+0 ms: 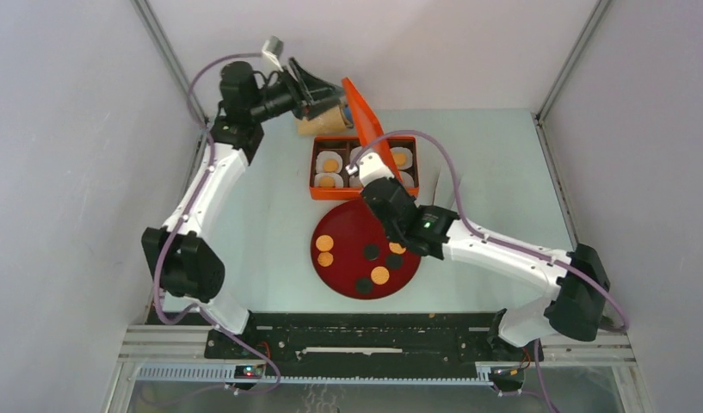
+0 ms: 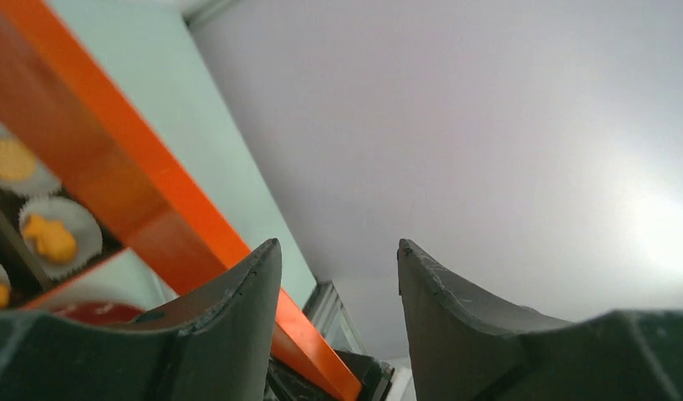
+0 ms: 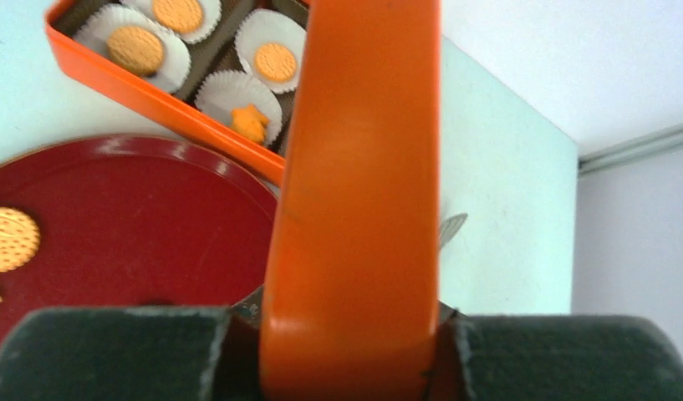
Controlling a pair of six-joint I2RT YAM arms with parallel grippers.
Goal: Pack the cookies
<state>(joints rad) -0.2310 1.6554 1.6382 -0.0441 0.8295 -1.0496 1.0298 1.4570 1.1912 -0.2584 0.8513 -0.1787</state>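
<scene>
An orange box (image 1: 317, 191) at mid-table holds white liners with round tan cookies (image 1: 330, 164) in them. More cookies (image 1: 324, 243) lie on a red plate (image 1: 339, 275), with dark discs among them. My right gripper (image 1: 365, 175) is shut on the lower edge of the orange lid (image 1: 363, 116), which stands tilted over the box. In the right wrist view the lid (image 3: 354, 209) fills the gap between my fingers (image 3: 112, 351), and the box cookies (image 3: 137, 48) and one irregular orange one (image 3: 250, 124) show. My left gripper (image 1: 326, 90) is open by the lid's far end (image 2: 112, 167).
A tan object (image 1: 320, 123) lies behind the box, under my left gripper. White enclosure walls stand close on the left, back and right. The plate (image 3: 137, 225) sits just in front of the box, below my right wrist.
</scene>
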